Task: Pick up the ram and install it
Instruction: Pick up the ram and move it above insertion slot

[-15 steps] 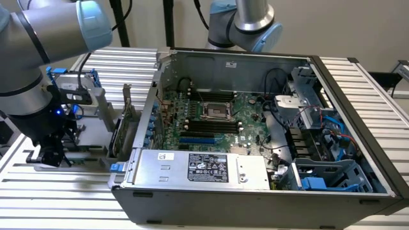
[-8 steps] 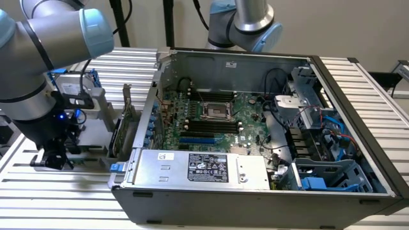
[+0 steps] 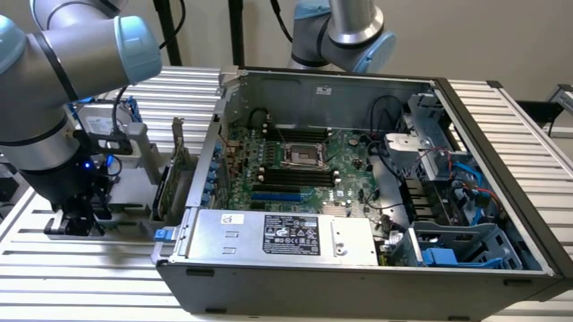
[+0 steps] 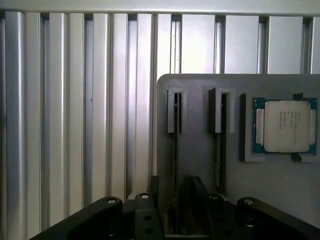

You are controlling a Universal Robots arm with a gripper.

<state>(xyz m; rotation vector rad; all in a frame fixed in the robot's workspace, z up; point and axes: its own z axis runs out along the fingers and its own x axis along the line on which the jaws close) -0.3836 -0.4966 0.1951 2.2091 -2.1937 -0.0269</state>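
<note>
Gripper (image 4: 176,207) down over the holder (image 4: 200,150) w/ jaws apart, straddling the ram (image 4: 176,150), no grip that we see. Ram's on edge in its slot, CPU (image 4: 286,126) near; PC case (image 3: 358,268) off to exterior view's right.

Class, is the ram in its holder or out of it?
In: the ram stands on edge in a slot of the grey holder.

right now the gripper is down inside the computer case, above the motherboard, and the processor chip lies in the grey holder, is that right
Not quite. The gripper is outside the computer case, down at the grey holder on the slatted table at the exterior view's left, as the exterior view shows. The processor chip does lie in the grey holder.
</note>
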